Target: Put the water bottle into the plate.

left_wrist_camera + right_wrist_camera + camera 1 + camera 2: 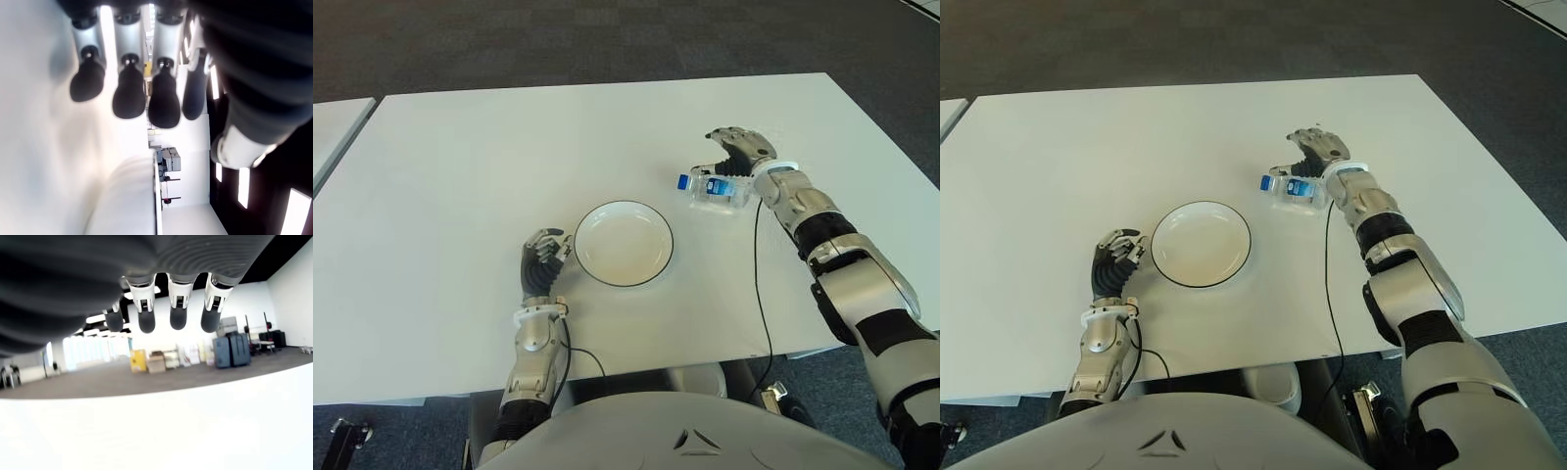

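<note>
White table [460,176] on dark carpet, head views: one plate [624,243], white with a dark rim, nothing in it. One water bottle [712,188] lies on its side on the table, blue cap pointing toward the plate, blue label, writing too small to read. Right hand [736,155] sits just past the bottle's far end, on the side away from the plate, fingers open beyond the bottle, not closed round it; bottle shows just under the palm, contact cannot be told. Bottle is near the plate's far right edge but apart from it, not on the plate. Left hand [544,261] shows just beside the plate's left rim, fingers loosely curled, holding nothing.

Left wrist view: four dark fingertips [131,98] hang relaxed and spread, no object between them; white table and the plate's rim [155,176] beyond them.

Right wrist view: four fingertips [177,317] extended, released, nothing held; white table [156,431] below, room with boxes and cases in the background, no readable writing. Bottle not visible in this view.
</note>
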Available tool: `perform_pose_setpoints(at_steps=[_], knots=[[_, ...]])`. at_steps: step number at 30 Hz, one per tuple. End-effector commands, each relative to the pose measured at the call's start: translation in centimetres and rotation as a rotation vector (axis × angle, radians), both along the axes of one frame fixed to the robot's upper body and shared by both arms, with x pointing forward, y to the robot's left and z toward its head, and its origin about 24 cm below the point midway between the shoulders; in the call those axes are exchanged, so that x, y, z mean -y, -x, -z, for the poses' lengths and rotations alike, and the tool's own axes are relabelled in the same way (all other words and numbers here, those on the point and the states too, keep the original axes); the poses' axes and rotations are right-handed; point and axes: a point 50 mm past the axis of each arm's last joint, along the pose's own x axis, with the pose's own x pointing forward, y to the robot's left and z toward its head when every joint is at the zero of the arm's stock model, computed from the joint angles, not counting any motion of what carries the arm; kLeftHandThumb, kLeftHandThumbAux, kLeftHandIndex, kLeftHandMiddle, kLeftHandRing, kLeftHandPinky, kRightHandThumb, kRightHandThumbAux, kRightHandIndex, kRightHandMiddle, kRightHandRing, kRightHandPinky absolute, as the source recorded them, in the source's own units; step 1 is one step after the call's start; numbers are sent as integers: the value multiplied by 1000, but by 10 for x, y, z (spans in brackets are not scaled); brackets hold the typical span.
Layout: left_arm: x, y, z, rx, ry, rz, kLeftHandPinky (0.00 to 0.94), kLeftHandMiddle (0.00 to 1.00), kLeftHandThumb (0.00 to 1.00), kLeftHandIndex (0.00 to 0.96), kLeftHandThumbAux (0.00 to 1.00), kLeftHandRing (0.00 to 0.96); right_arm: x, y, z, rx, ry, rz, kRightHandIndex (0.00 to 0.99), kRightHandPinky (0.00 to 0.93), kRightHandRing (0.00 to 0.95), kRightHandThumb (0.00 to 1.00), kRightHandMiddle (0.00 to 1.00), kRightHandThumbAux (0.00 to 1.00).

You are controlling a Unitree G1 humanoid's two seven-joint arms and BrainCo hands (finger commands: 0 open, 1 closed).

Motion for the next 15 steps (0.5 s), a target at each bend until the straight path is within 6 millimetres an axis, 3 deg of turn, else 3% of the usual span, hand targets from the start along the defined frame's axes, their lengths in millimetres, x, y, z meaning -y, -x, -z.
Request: perform_pose_setpoints(at_steps=[1, 15], knots=[[2, 11, 14, -89, 31, -17, 754, 740, 703, 432, 718, 756, -2, 2, 14, -83, 68, -2, 0, 0, 0, 615, 0, 195], [0, 12, 13, -83, 25, -18, 721, 733, 702, 433, 718, 740, -2, 14, 47, -258, 209, 15, 0, 0, 0, 633, 0, 215]])
